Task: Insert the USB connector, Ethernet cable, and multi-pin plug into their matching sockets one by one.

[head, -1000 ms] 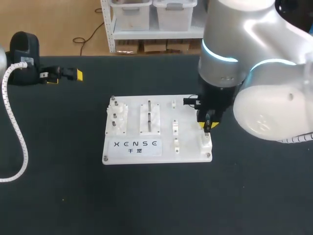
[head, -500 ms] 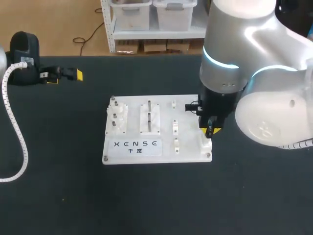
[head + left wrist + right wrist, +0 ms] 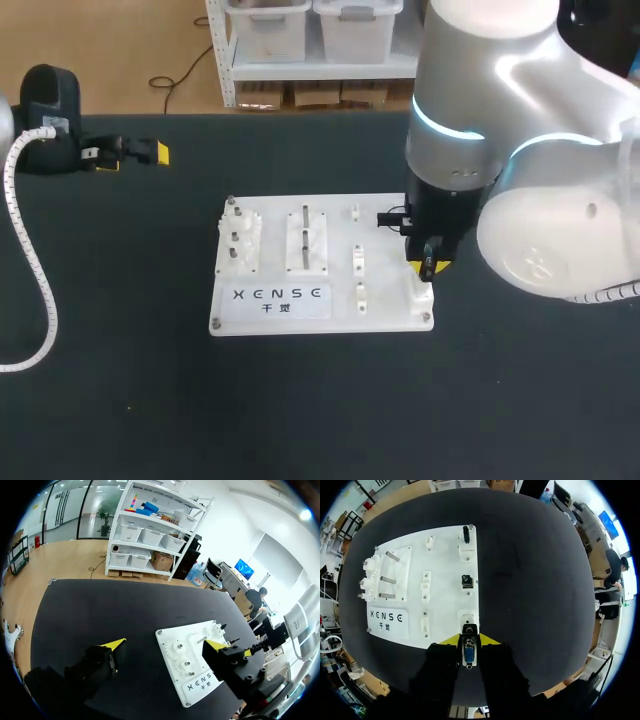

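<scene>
Left gripper (image 3: 133, 158): at the far left of the black table (image 3: 120, 380), yellow fingers apart, empty.
White plastic socket board (image 3: 385, 262): mid-table. Two black connectors (image 3: 466, 581) look seated along its right edge.
Right gripper (image 3: 468, 641): clamped on the metal multi-pin plug with blue insert (image 3: 468, 656), just before the white corner socket block (image 3: 468, 619).
Judged: last insertion. Next move needs pin alignment, then a straight press.

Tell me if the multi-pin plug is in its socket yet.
Cannot tell. The right hand holds the multi-pin plug at the corner socket, hiding whether it is seated.
</scene>
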Motion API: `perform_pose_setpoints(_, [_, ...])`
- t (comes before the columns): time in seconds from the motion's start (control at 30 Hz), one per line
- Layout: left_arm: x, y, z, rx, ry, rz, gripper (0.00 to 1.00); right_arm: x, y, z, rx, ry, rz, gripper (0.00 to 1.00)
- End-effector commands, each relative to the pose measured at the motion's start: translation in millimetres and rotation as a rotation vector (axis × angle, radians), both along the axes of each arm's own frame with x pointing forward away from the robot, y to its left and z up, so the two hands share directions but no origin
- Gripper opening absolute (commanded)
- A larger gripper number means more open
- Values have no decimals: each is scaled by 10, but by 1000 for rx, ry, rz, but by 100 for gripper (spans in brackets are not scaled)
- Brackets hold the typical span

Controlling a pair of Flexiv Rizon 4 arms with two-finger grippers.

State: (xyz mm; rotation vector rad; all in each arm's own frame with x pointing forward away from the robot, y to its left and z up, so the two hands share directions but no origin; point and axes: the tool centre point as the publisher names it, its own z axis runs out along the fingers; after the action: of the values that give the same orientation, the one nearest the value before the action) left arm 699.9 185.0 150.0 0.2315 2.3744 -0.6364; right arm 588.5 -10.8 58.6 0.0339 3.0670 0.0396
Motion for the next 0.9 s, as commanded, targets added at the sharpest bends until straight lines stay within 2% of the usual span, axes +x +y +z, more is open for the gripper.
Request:
perform_pose_setpoints(0.03, [0,0,0,0,0,0,100,13,20,-43,-3,-2,-1,0])
perform_pose_setpoints(0.9, [0,0,0,0,0,0,100,68,43,-78,-14,-5,-3,0])
